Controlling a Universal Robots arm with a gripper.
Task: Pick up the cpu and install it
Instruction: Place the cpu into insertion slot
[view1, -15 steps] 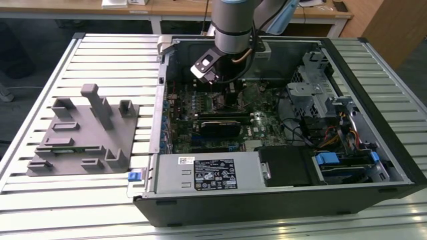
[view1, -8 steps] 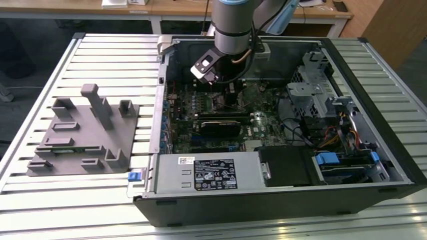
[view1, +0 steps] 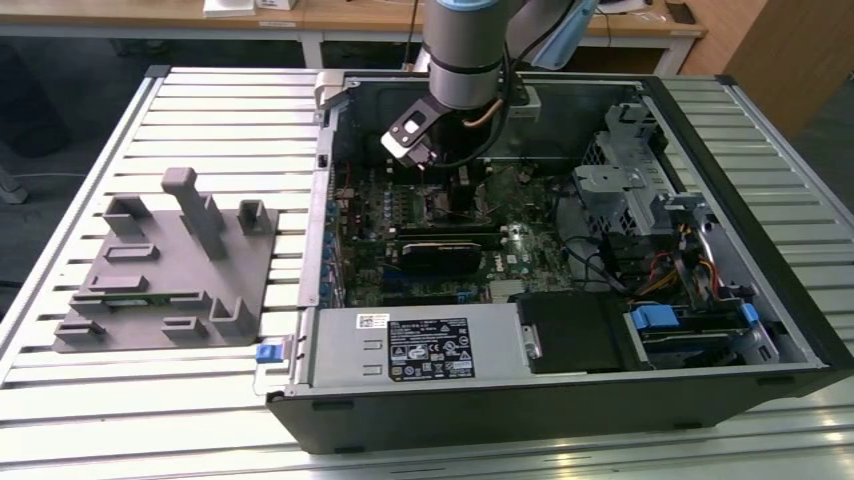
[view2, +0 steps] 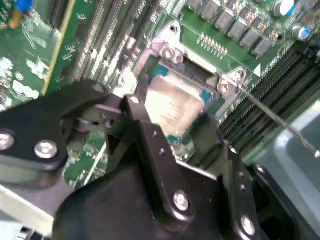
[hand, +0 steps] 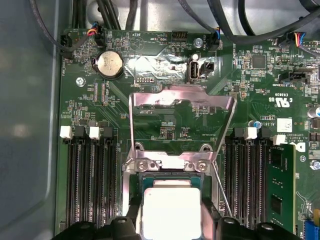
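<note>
The cpu (hand: 171, 212), a small square chip with a pale silvery top, sits between my gripper's (hand: 171, 222) two black fingers (hand: 131, 217), which are open at its sides. It lies in the dark square socket (hand: 167, 164) on the green motherboard. In the second wrist view the cpu (view2: 175, 102) lies within the socket frame (view2: 170, 52), with my gripper (view2: 177, 122) around it. I cannot tell if it is seated. The socket's metal load plate (hand: 180, 100) is swung open, and the thin lever (view2: 280, 120) is raised. In the exterior view my gripper (view1: 424, 165) reaches down into the open computer case (view1: 747, 330).
Memory slots (hand: 92, 180) flank the socket on both sides, and one green module (hand: 280, 190) is fitted. Cables (hand: 240, 20) run along the board's edge. A black block (view1: 434, 255) lies lower on the board. The grey plastic fixture (view1: 167, 270) stands on the slatted table at the exterior view's left.
</note>
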